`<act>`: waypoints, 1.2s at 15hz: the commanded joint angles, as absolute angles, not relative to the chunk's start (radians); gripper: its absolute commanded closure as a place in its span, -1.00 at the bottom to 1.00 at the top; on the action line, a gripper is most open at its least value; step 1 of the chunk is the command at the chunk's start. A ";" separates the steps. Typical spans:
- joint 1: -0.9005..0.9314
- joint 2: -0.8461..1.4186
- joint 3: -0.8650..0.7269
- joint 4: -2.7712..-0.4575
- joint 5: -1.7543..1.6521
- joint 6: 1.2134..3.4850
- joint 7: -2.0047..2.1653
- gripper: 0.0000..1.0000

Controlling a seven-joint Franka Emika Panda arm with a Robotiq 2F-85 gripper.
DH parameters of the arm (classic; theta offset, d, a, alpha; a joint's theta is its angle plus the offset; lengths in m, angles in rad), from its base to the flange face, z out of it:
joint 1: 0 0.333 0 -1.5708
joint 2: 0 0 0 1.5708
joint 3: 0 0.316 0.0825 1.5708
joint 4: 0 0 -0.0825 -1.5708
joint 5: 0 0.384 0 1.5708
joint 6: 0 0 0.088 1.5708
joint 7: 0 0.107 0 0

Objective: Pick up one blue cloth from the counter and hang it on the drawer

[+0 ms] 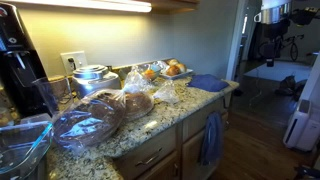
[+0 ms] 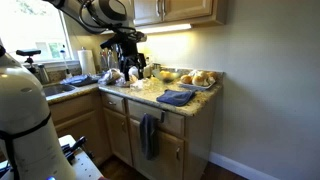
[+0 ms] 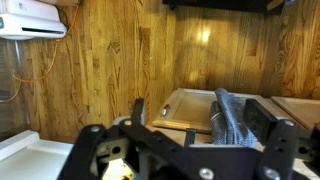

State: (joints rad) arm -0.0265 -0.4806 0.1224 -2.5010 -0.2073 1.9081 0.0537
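A blue cloth (image 2: 149,135) hangs limp over the front of a drawer under the counter (image 2: 200,104); it shows in both exterior views (image 1: 211,140) and in the wrist view (image 3: 232,115). A second blue cloth (image 2: 176,97) lies flat on the granite counter near its end (image 1: 205,82). A third blue cloth (image 2: 80,79) lies by the sink. My gripper (image 2: 127,58) hangs over the floor, in front of the counter and apart from all the cloths. In the wrist view its fingers (image 3: 200,120) stand wide apart with nothing between them.
Bagged bread (image 1: 90,122) and a tray of rolls (image 2: 198,78) crowd the counter. A coffee maker (image 1: 20,60) and a metal pot (image 1: 92,78) stand at the back. Upper cabinets (image 2: 185,10) hang above. A wall bounds the counter's end (image 2: 260,80).
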 commanded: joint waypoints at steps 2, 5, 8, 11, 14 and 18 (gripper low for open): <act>-0.005 -0.479 0.104 -2.499 -0.216 1.904 0.061 -1.00; -0.005 -0.479 0.104 -2.499 -0.216 1.904 0.061 -1.00; -0.009 -0.446 0.084 -2.485 -0.210 1.951 0.040 -1.00; -0.014 -0.397 0.078 -2.472 -0.257 2.049 0.005 -1.00; -0.012 -0.308 0.055 -2.442 -0.298 2.157 -0.113 -1.00; -0.006 -0.188 0.027 -2.392 -0.325 2.299 -0.272 -1.00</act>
